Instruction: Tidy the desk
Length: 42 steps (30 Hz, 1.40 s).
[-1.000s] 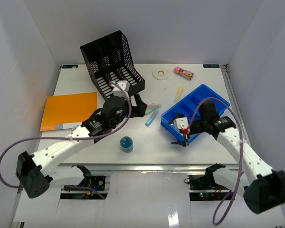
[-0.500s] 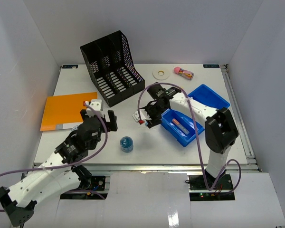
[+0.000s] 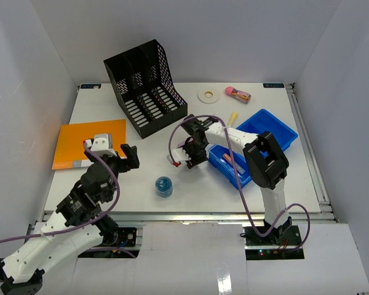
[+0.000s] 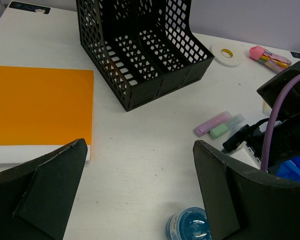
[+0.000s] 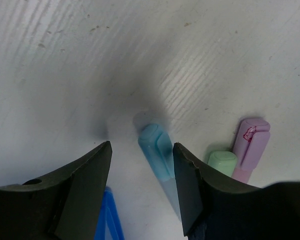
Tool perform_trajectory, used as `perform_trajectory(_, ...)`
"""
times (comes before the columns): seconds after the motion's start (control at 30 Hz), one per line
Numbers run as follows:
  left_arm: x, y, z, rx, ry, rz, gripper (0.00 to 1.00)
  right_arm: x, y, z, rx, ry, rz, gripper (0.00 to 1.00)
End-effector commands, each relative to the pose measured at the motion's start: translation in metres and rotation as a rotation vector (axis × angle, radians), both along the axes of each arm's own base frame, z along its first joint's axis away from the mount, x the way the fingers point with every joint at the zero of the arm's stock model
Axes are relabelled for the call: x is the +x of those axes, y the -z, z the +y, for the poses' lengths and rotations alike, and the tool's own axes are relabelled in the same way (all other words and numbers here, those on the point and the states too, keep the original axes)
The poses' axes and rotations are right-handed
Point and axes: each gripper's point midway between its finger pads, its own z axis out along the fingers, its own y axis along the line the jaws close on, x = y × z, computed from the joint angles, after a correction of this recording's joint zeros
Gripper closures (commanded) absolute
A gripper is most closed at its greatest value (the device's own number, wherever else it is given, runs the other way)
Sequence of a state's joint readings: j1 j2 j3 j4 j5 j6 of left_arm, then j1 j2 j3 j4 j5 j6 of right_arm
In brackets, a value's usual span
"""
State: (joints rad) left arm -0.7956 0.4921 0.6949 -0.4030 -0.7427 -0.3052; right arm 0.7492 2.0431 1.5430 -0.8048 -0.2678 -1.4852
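Desk (image 3: 98,104) bore a blue highlighter (image 5: 157,157) midway between its side edges, straddled by the parted right gripper (image 5: 141,145); left gripper (image 4: 138,145) gaped.

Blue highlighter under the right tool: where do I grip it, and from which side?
Pinch across its barrel just behind the cap, straight from above: the blue highlighter lies flat under the open right tool, and the green highlighter lies close beside it.

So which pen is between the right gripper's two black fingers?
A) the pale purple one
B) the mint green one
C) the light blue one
C: the light blue plastic highlighter pen lies on the white desk in the gap of the open right gripper.
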Motion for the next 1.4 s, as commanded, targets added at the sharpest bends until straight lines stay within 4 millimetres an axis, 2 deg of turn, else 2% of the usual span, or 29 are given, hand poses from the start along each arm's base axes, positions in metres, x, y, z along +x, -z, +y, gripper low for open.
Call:
perform_trajectory(0.0, 0.001, 0.004, -0.003, 0.02, 0.013, 0.009, 0.02, 0.021, 0.003, 0.003, -0.035, 0.018, -0.081, 0.41)
perform_trajectory(0.3, 0.0, 0.003, -0.001, 0.017, 0.01, 0.002, 0.02, 0.028, 0.015, -0.004, -0.081, 0.007, -0.109, 0.41)
perform_trajectory(0.43, 0.001, 0.004, -0.002, 0.02, 0.009, 0.005, 0.02, 0.029, 0.022, -0.01, -0.121, -0.011, -0.119, 0.44)
perform_trajectory(0.6, 0.001, 0.004, -0.003, 0.021, 0.015, 0.008, 0.02, 0.017, 0.03, -0.014, -0.136, -0.025, -0.053, 0.58)
perform_trajectory(0.7, 0.002, 0.005, -0.004, 0.025, 0.018, 0.011, 0.02, 0.009, 0.031, -0.008, -0.108, -0.022, -0.008, 0.72)
perform_trajectory(0.8, 0.002, 0.006, -0.005, 0.03, 0.018, 0.014, 0.02, 0.003, 0.024, 0.003, -0.051, -0.018, 0.03, 0.78)
perform_trajectory(0.9, 0.002, 0.007, -0.005, 0.032, 0.017, 0.016, 0.02, -0.008, 0.0, 0.023, 0.061, -0.022, 0.091, 0.82)
perform_trajectory(1.03, 0.002, 0.007, -0.004, 0.029, 0.016, 0.014, 0.02, -0.018, -0.053, 0.054, 0.241, 0.001, 0.153, 0.87)
perform_trajectory(1.17, 0.002, 0.008, -0.005, 0.032, 0.016, 0.017, 0.02, -0.018, -0.127, 0.08, 0.434, 0.105, 0.192, 0.91)
perform_trajectory(1.23, 0.003, 0.009, -0.005, 0.034, 0.018, 0.02, 0.02, -0.012, -0.172, 0.086, 0.537, 0.183, 0.212, 0.92)
perform_trajectory(1.27, 0.003, 0.009, -0.006, 0.034, 0.021, 0.02, 0.02, -0.009, -0.188, 0.086, 0.576, 0.22, 0.228, 0.92)
perform_trajectory(1.33, 0.004, 0.012, -0.008, 0.043, 0.027, 0.029, 0.02, 0.003, -0.232, 0.074, 0.693, 0.281, 0.218, 0.92)
perform_trajectory(1.37, 0.004, 0.012, -0.01, 0.045, 0.033, 0.033, 0.02, 0.009, -0.245, 0.067, 0.726, 0.321, 0.216, 0.92)
